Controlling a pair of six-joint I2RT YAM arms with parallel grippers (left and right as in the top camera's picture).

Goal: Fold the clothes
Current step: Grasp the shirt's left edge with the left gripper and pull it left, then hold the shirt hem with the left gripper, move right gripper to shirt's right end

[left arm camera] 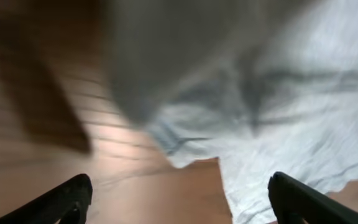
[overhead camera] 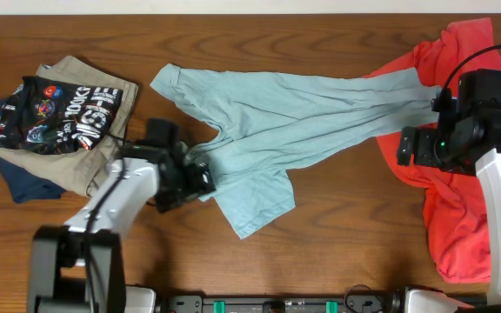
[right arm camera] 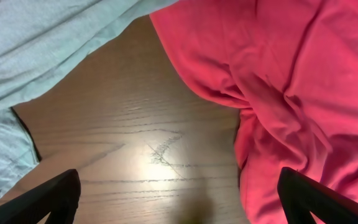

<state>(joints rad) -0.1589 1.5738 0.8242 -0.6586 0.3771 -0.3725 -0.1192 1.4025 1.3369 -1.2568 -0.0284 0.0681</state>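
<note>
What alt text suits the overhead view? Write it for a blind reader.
A pale blue T-shirt lies unfolded across a wooden table. The left gripper is open at its lower edge, and the right gripper is open beside a red garment. A stack of folded garments sits at the picture's left.

We see bare table (right arm camera: 142, 124) beneath right tool (right arm camera: 179, 198); red garment (right arm camera: 278, 74) crowds one side, blue T-shirt (right arm camera: 36, 50) other. Left tool (left arm camera: 179, 200): blue T-shirt ahead.

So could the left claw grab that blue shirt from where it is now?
Probably yes: the left claw hangs open right at the blue shirt's edge, with nothing lying between them.
</note>
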